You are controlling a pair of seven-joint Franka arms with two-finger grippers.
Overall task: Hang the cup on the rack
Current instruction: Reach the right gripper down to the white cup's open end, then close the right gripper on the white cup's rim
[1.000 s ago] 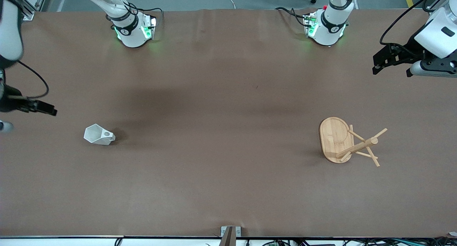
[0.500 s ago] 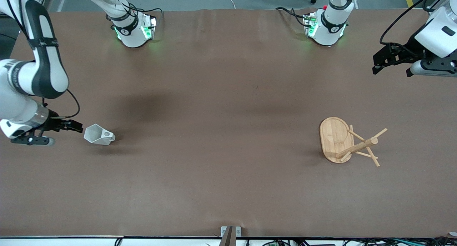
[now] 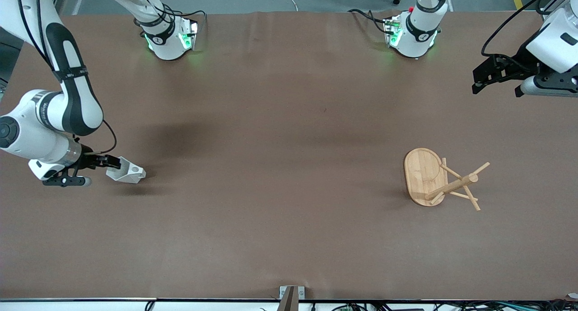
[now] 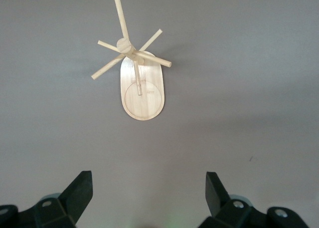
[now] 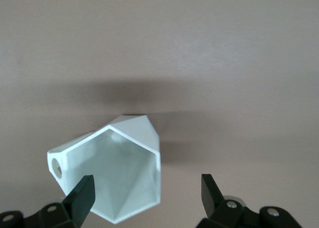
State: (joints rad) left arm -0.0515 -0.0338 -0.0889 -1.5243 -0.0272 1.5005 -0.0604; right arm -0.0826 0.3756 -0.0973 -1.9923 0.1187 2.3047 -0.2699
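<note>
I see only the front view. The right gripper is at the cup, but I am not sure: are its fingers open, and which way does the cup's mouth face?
Observer: In the right wrist view the right gripper is open, and the cup stands upright with its mouth toward that gripper.
Operator: Where are the fingers relative to the rim?
Observer: One finger is in front of the mouth and the other is outside the cup, so one wall of the rim lies between them. I cannot tell if either touches.
Operator: And the left gripper?
Observer: The left gripper waits open in the air, looking down on the upright rack.
</note>
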